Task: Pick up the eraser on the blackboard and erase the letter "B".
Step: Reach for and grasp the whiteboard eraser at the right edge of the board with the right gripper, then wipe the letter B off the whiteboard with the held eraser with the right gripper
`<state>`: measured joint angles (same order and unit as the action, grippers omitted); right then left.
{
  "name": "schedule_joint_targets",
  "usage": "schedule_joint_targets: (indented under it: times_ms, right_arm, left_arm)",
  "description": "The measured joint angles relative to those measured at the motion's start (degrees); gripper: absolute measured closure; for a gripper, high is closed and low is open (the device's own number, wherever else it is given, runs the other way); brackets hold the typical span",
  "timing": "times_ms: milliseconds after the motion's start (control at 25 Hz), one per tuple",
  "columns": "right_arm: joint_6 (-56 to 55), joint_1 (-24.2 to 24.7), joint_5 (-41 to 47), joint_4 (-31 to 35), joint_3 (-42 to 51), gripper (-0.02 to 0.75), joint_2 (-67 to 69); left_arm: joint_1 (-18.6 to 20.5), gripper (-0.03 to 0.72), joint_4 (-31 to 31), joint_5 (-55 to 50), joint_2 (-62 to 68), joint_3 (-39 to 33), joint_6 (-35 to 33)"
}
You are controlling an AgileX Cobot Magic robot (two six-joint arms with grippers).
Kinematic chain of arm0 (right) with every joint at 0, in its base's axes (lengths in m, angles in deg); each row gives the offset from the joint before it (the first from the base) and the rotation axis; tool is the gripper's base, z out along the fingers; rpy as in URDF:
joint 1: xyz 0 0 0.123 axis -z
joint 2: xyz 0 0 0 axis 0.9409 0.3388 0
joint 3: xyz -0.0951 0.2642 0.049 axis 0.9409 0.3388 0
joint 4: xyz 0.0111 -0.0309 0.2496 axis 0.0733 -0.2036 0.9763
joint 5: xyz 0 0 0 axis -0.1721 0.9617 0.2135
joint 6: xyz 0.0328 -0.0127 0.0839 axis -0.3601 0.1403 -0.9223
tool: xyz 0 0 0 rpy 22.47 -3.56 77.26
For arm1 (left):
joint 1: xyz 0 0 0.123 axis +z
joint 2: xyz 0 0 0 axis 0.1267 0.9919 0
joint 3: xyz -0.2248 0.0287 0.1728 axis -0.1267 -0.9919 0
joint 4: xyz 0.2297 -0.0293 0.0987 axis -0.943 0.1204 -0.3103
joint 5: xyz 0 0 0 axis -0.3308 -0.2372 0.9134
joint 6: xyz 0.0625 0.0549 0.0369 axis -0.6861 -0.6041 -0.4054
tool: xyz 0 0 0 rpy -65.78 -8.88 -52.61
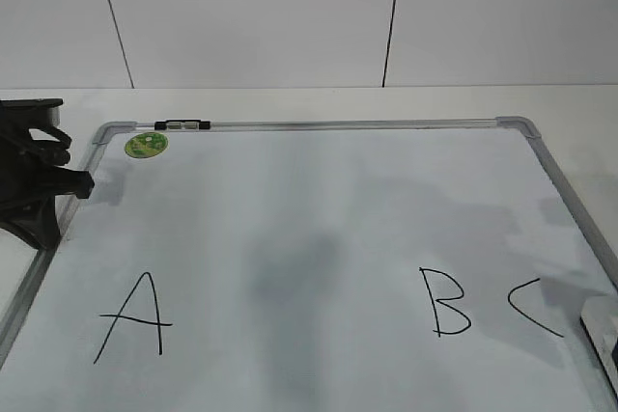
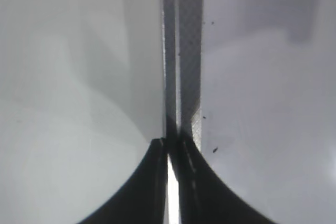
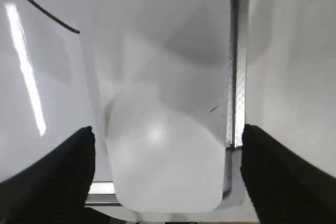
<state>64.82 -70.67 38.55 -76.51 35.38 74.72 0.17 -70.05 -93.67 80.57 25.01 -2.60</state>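
The blackboard (image 1: 319, 209) is a white board with a silver frame, lying flat. The letter "B" (image 1: 446, 301) is drawn in black at the lower right, between "A" (image 1: 135, 317) and "C" (image 1: 533, 306). The white eraser (image 1: 603, 327) lies at the board's right edge, cut off by the picture edge. In the right wrist view the eraser (image 3: 163, 77) lies beside the frame, and my right gripper (image 3: 167, 135) is open with one finger on each side, not touching it. My left gripper (image 1: 82, 183) is shut and empty over the board's left frame (image 2: 181, 51).
A small black-and-clear marker (image 1: 182, 125) rests on the board's top frame, next to a round green sticker (image 1: 146, 145). The board's frame (image 3: 239, 77) runs close along the eraser's right side. A white wall stands behind the table.
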Motion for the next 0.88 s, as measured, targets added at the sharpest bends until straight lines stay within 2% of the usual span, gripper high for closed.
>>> schedule_joint_targets:
  times_ms: [880]
  right_arm:
    - [0.9, 0.0, -5.0, 0.2, -0.1, 0.07, 7.6]
  left_arm:
    - [0.0, 0.669, 0.0, -0.1, 0.0, 0.0, 0.0]
